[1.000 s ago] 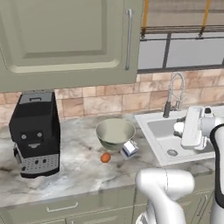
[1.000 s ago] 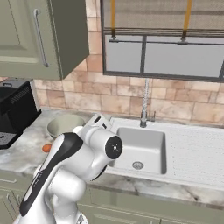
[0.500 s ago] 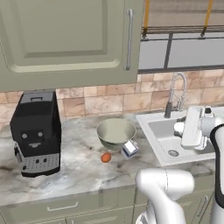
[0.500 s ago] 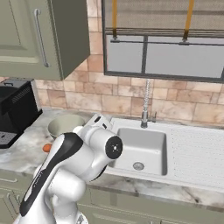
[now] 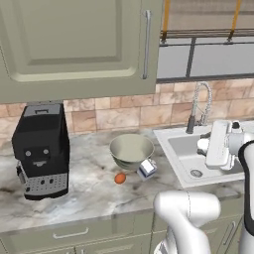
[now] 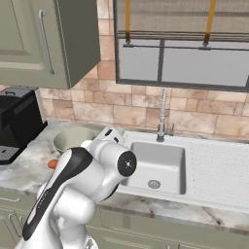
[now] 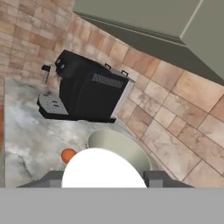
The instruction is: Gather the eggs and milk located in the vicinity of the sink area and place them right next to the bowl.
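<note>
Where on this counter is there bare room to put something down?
Bare marble lies between the coffee machine and the bowl, and along the front edge before the egg. It is crowded at the bowl's front, where egg and milk carton sit.

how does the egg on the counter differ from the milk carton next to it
The egg is a small orange-brown ball; the milk carton is white with blue markings and boxy. The egg is the smaller of the two. The egg sits a little out from the bowl, toward the counter's front, while the carton lies tipped right against the bowl's side. Both rest on the marble counter close to the bowl, left of the sink.
</note>
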{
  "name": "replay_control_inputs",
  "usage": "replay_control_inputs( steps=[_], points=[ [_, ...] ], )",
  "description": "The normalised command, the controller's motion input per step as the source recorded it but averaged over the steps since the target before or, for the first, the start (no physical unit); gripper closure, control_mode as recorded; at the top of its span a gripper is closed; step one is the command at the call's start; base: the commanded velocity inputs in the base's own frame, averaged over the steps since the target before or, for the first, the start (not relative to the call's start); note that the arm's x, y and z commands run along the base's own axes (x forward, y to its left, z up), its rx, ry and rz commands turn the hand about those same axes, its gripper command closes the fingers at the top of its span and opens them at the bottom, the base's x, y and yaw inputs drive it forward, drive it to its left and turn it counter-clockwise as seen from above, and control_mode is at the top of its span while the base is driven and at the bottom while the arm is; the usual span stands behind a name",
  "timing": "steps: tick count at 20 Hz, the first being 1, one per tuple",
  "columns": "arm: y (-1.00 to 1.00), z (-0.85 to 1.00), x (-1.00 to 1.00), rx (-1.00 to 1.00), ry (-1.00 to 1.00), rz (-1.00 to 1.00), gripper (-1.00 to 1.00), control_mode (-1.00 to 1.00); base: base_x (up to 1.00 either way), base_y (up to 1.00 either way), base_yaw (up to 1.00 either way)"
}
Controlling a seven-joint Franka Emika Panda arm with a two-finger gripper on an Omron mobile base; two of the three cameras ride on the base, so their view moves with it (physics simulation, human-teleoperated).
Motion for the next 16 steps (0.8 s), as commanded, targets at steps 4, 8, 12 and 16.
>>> replay_control_inputs(
  steps=[4,8,12,16],
  points=[
    [0.0,0.0,0.01,0.0,0.0,0.0,1.0,-1.0,0.0,0.0,0.0],
    [0.0,0.0,0.39,0.0,0.13,0.0,1.0,-1.0,0.0,0.0,0.0],
    [0.0,0.0,0.54,0.0,0.2,0.0,1.0,-1.0,0.0,0.0,0.0],
    [0.0,-0.05,0.45,0.0,0.17,0.0,1.0,-1.0,0.0,0.0,0.0]
  ],
)
